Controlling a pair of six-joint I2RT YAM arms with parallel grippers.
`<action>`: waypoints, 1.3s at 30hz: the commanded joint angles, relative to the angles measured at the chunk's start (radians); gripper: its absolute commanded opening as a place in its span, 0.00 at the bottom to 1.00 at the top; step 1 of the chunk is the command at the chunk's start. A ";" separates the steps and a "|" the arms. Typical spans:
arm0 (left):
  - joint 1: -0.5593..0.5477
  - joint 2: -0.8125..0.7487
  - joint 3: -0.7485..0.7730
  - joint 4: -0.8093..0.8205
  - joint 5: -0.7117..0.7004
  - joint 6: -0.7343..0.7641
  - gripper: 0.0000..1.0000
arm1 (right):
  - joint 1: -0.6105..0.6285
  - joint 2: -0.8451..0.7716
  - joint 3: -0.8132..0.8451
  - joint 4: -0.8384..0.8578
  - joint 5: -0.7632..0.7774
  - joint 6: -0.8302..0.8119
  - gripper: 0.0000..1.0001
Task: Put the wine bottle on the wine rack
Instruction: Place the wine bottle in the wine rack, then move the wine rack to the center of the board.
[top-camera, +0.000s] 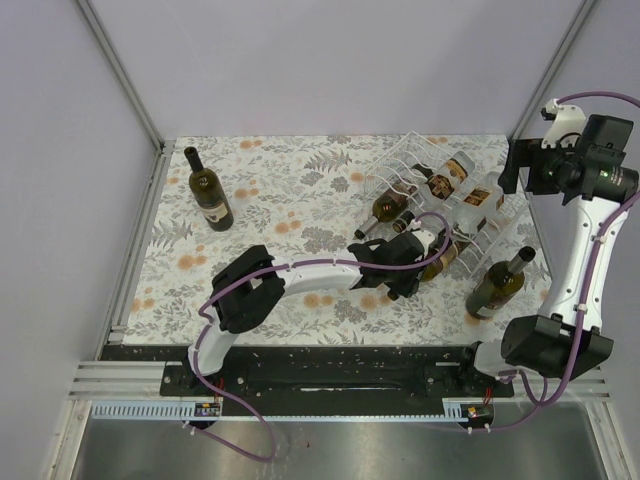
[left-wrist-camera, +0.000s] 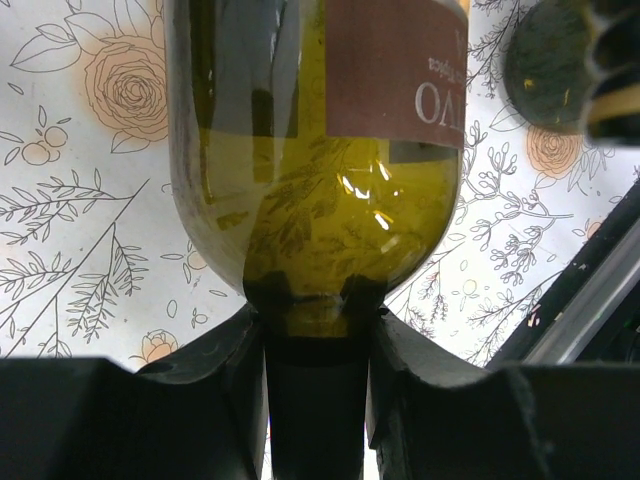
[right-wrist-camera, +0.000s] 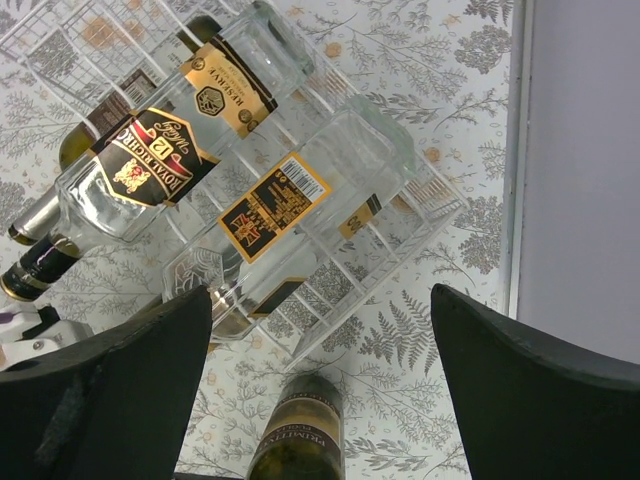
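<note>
Left gripper (left-wrist-camera: 318, 325) pinches the wine bottle (left-wrist-camera: 310, 190) by its neck.
Probably so the body settles into the wine rack (top-camera: 398, 165); right gripper (right-wrist-camera: 318, 305) spread.

floral table (top-camera: 290, 165) holds the wine rack (top-camera: 398, 165), a left bottle (top-camera: 210, 195), a right bottle (top-camera: 497, 285).

Pale lavender walls (top-camera: 300, 60), floral tabletop (top-camera: 290, 190)

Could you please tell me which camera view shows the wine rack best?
Top external view: nearly the whole rack shows, with bottles in it. The right wrist view shows one part close up; the left wrist view shows none clearly.
</note>
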 joint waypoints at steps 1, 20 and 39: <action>-0.020 -0.017 0.062 0.057 0.066 0.015 0.00 | -0.016 -0.053 0.029 0.013 0.060 0.038 0.97; -0.022 -0.039 0.054 0.065 0.055 0.064 0.00 | -0.253 0.087 -0.073 0.031 -0.142 0.028 0.91; -0.020 -0.060 0.030 0.070 0.040 0.096 0.00 | -0.251 0.272 -0.319 0.300 -0.129 0.080 0.83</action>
